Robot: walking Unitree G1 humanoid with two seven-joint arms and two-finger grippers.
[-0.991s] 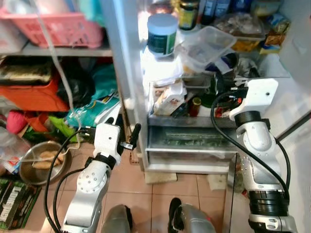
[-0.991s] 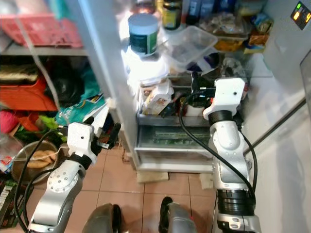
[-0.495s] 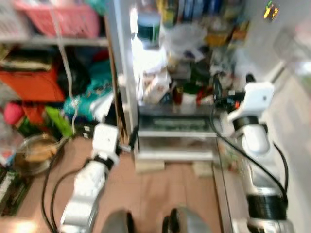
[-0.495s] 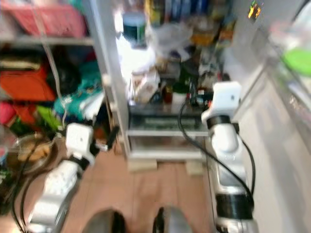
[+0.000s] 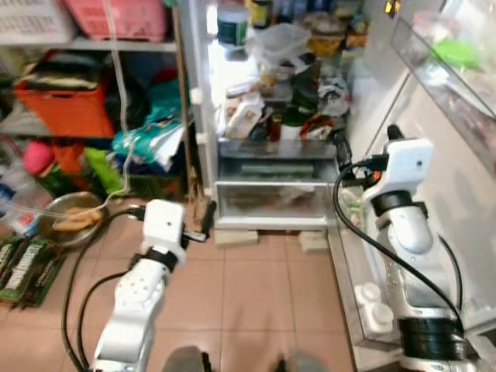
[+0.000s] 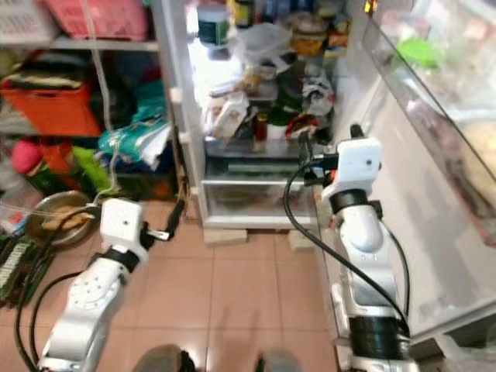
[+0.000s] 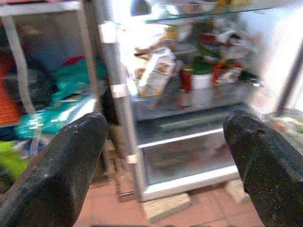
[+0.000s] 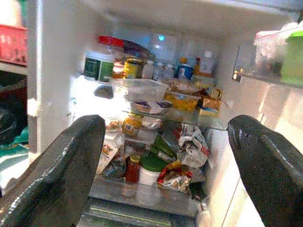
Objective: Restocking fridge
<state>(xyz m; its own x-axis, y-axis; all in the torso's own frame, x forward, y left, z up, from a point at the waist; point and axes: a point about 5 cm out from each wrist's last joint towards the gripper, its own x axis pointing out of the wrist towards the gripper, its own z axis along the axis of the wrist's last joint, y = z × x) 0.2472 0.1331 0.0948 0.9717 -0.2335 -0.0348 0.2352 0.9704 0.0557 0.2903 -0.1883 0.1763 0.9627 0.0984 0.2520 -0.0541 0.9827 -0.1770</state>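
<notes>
The open fridge stands ahead, its shelves crowded with jars, packets and bags. A dark-labelled jar and a clear plastic tub sit on an upper shelf, above a glass-fronted crisper drawer. My left gripper hangs low over the tiles before the fridge's left edge, open and holding nothing. My right gripper is raised near the fridge's right side, level with the lower shelf, open and also holding nothing.
The fridge door stands open on the right, with white bottles in its lowest rack. Left of the fridge is a cluttered rack with a pink basket and an orange crate. A metal bowl and boxes lie on the floor.
The camera has drawn back from the fridge, so the fridge looks smaller and more floor and door show. Both grippers stay open, with nothing in them.
</notes>
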